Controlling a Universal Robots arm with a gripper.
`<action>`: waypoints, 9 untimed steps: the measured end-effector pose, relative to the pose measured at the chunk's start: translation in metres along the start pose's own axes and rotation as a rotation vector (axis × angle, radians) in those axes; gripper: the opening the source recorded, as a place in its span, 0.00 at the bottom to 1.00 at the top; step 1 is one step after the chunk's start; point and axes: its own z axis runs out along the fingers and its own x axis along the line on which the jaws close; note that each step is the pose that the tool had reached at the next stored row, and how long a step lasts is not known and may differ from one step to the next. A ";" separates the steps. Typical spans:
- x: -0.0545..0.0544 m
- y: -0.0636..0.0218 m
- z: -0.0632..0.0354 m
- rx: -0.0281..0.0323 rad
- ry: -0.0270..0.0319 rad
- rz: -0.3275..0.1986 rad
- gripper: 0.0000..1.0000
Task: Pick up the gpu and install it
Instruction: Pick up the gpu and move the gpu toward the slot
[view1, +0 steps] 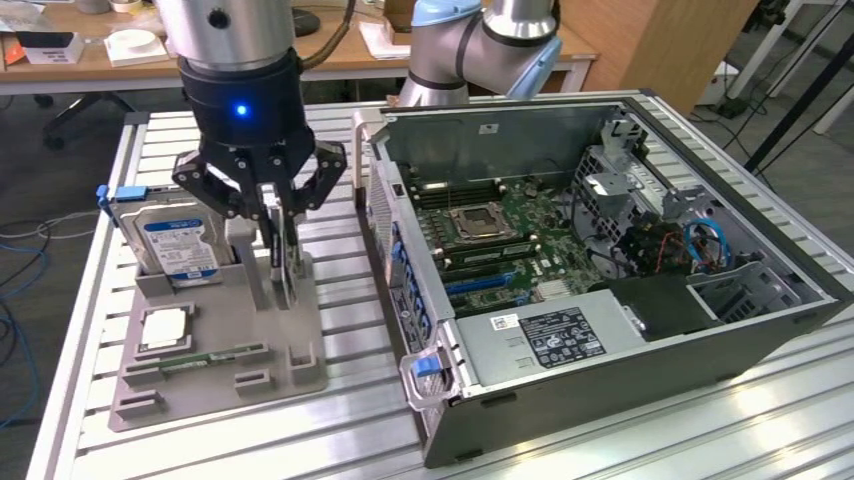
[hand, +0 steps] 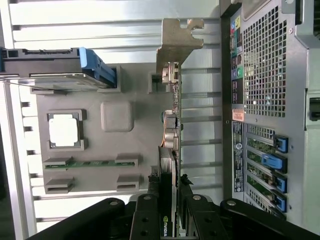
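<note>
The gripper (hand: 170, 192), its black hinged fingers (hand: 150, 200) closest to the wrist camera, is pinched on the gpu (hand: 172, 130), one pad against each face of the thin card. In the exterior view the gripper (view1: 274, 215) hangs straight down over the gpu (view1: 280, 255), which stands on edge in a slot of the grey holder (view1: 200, 385) on the exterior view's left. By my reading the pick-up has reached the grasp and no further: the card is seated in the holder, not lifted, and all of the installing is left to do. The card is a green circuit board with small metal parts along it and a bright, bent steel bracket (hand: 177, 40) at the end far from the fingers. The holder is matte moulded plastic with square pockets. In these sit a silver, blue-labelled hard drive (view1: 178, 245), a square metal-topped processor (view1: 163, 328) and a narrow green RAM stick (view1: 214, 357). On the exterior view's right lies the open computer case (view1: 747, 330), dark sheet metal with a perforated rear panel, its green motherboard (view1: 507, 235) exposed. Everything rests on a table (view1: 667, 430) of ribbed aluminium slats.
</note>
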 end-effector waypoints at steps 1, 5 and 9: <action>0.000 0.0000 -0.0011 0.0000 -0.0001 0.000 0.26; 0.000 -0.0002 -0.0079 -0.0001 -0.0001 0.000 0.26; 0.000 -0.0002 -0.0084 0.0000 0.0000 0.000 0.26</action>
